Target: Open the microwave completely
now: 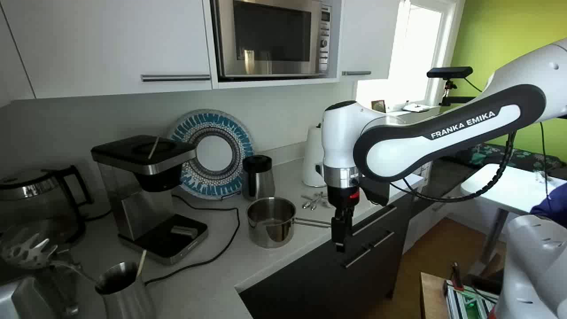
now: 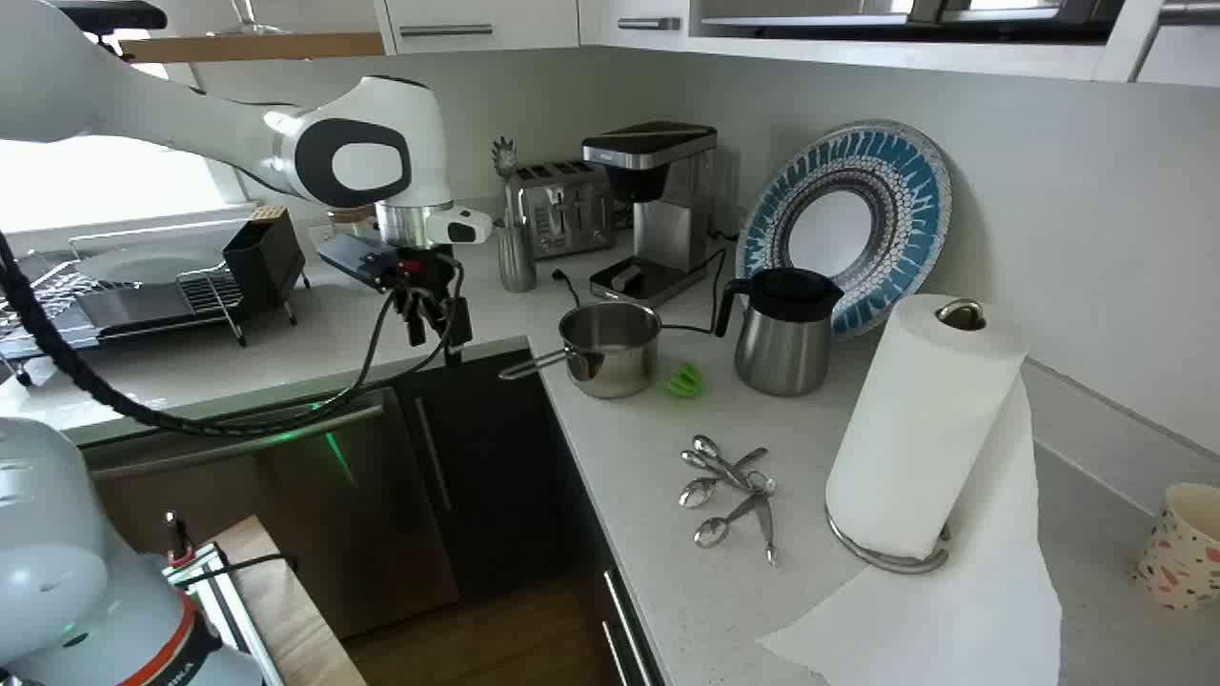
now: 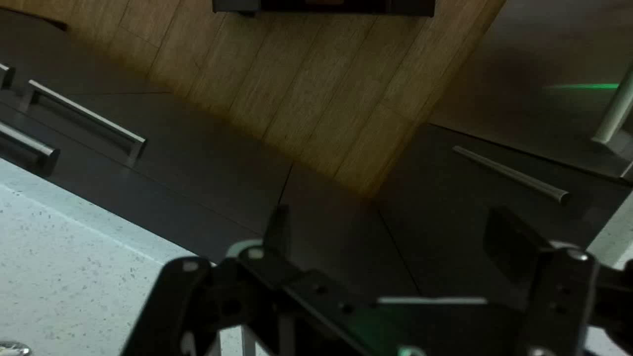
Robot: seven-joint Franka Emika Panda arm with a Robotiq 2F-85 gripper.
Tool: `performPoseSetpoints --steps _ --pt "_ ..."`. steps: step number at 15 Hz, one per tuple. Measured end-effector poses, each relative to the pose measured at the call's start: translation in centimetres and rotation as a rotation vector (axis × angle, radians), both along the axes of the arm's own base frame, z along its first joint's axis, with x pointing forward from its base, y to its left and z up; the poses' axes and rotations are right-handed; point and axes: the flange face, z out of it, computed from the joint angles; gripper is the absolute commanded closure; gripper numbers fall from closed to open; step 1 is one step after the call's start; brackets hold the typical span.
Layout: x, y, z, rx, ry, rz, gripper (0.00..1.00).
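As we looked down through the wrist view, the gripper (image 3: 393,237) hung with its fingers (image 3: 279,230) spread wide apart, and we saw nothing in its hold. Beneath it stood dark cabinet fronts (image 3: 222,170) with bar handles (image 3: 509,173), and beyond them we saw the plank floor (image 3: 316,89). In both exterior views the gripper pointed downward at the end of the white arm (image 1: 443,133), just off the counter (image 2: 667,595) at its inner corner. Nearest to it we found a steel saucepan (image 2: 610,357), its long handle ending near the fingers. Around the pan we made out a small green object (image 2: 684,381), a steel jug (image 2: 786,343) with a black lid and a loose cluster of metal spoons (image 2: 729,479), with a paper towel roll (image 2: 920,429) farther along. Behind the jug a round blue-patterned platter (image 2: 829,232) leaned against the wall (image 2: 1096,219), and beside it we saw a coffee machine (image 1: 139,221) with a black cable (image 1: 238,219) lying on the counter near it. Higher up, well apart from the gripper, we saw the microwave (image 1: 270,37), set into white cabinetry (image 1: 110,44) above the counter. Its door (image 1: 274,68), with a dark glass window, looked closed to us, and a narrow control strip (image 1: 325,42) ran down just beside it. In an exterior view we caught merely its lower edge (image 2: 810,21), at the top of the frame.
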Motion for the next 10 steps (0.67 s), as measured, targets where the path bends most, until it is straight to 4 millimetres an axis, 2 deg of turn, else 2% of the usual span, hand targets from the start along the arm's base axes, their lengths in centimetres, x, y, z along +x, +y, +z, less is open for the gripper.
performPoseSetpoints --steps 8,10 --pt "0.01 0.00 0.00 0.000 0.000 0.000 0.00" --pt "0.18 -0.11 0.59 -0.016 -0.033 0.009 0.00"
